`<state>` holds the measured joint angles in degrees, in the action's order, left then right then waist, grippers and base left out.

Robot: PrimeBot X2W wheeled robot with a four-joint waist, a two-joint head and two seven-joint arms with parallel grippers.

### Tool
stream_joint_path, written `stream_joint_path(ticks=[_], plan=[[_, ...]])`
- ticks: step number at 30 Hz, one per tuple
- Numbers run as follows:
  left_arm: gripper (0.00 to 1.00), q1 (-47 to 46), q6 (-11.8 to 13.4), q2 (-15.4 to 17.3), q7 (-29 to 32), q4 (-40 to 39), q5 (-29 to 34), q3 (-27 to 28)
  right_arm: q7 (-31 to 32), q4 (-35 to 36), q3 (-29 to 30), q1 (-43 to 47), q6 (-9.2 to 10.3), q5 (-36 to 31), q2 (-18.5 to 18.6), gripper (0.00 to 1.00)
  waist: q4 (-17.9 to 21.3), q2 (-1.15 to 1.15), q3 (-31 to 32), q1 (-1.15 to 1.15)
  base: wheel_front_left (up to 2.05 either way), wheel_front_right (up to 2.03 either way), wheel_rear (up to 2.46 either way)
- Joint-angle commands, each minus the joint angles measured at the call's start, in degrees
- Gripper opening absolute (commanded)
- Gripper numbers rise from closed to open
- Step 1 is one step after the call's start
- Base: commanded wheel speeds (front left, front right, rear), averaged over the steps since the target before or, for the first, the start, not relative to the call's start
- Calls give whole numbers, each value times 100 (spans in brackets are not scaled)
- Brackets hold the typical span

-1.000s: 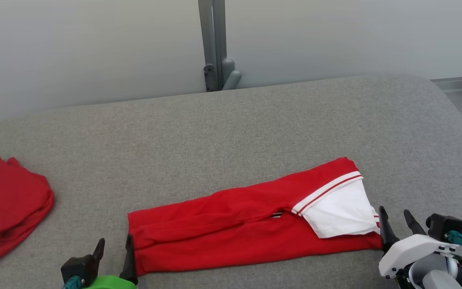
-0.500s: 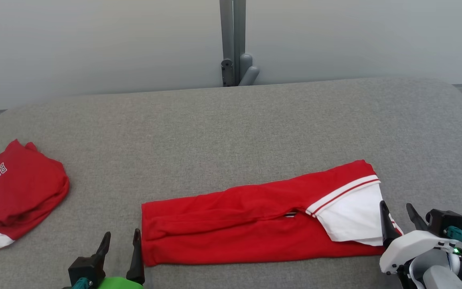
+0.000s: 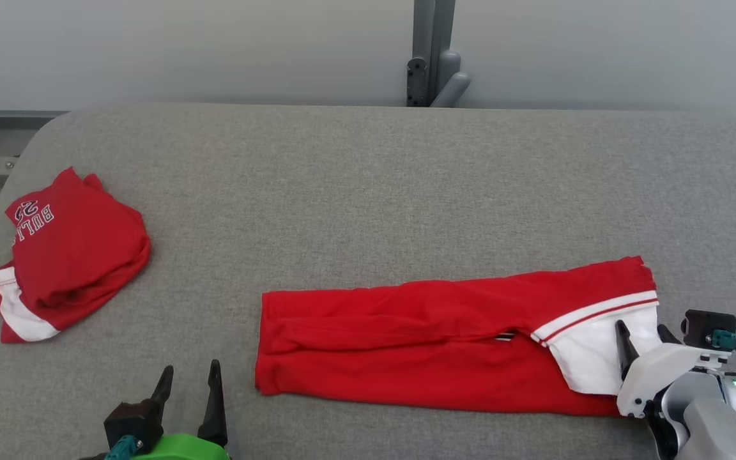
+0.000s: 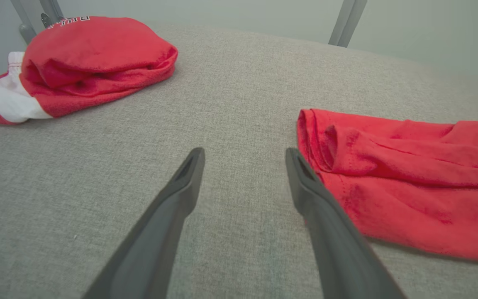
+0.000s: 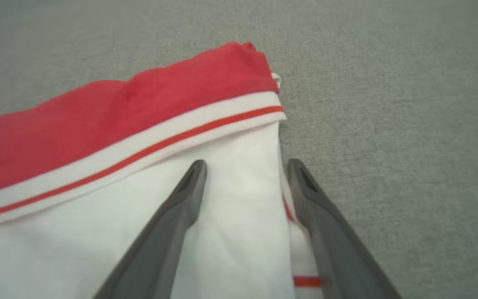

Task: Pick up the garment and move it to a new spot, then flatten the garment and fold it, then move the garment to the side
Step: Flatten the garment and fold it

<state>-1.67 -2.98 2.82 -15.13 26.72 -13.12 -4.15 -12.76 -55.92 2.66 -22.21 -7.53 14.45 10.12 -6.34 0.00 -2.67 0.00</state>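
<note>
Grey cloth surface (image 3: pixel 368 191) bears folded red garment (image 3: pixel 419 345).

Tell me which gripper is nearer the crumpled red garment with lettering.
Left. The left gripper sits nearer the robot and rightward of the crumpled garment; the right gripper is far across, over the white end of the long garment.

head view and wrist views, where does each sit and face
head: on the head, facing down at grey fabric table and long folded red-and-white garment; left hand and right hand below
left wrist: along its open fingers toward bundled red garment
right wrist: along its open fingers, over the long garment's white end
shared: bundle, in head and left wrist
</note>
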Motion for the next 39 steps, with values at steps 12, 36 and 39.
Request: stream_joint_path(ticks=[12, 36, 39], plan=[[100, -76, 35, 15, -2, 54, -109, 59, 1012, -1184, -322, -336, 10, 236, 48, 82, -157, 0, -133, 0, 0, 0, 0], [100, 266, 61, 16, -1, 131, -278, -17, 331, -975, -442, -738, 5, 519, 42, 0, 172, 0, 259, 0, 0, 0, 0], [100, 270, 60, 16, -1, 133, -313, -22, 455, -663, -719, -686, 4, 633, -68, 0, 229, 0, 284, 0, 0, 0, 0]])
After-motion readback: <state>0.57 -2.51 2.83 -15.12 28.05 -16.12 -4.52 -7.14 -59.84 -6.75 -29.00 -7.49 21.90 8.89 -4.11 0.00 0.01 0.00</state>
